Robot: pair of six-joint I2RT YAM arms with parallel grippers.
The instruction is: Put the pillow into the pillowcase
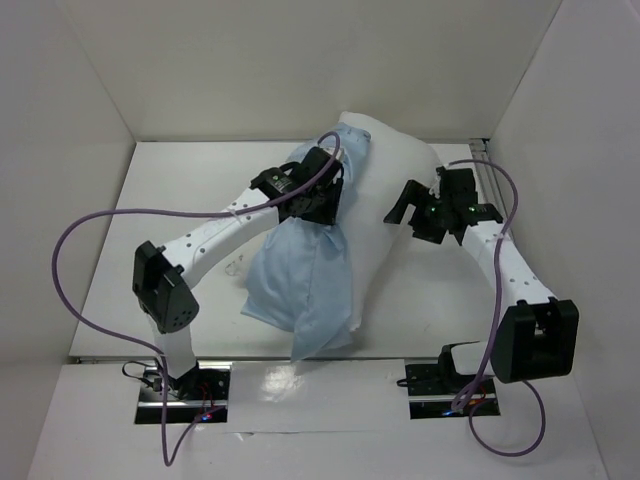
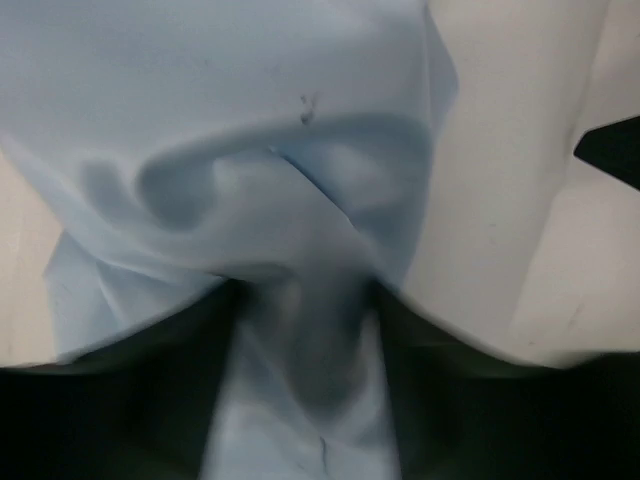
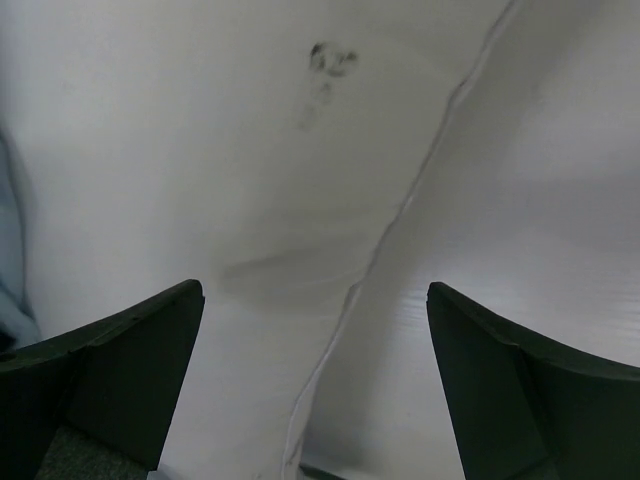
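my overhead view is bright and even, lit from above, the white walls (image 1: 300, 60) nearly washed out and only faint, soft shadows on the table (image 1: 150, 180). my left wrist view is dim and soft (the pillowcase (image 2: 250, 120) sits too close to focus), its lower edge sinking into black. my right wrist view is paler, the pillow (image 3: 250, 150) fairly crisp, my right fingers (image 3: 120, 370) dark and slightly blurred.

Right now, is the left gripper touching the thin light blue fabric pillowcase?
Touching. The left wrist view shows the thin light blue pillowcase bunched and pinched between the dark fingers of the left gripper.
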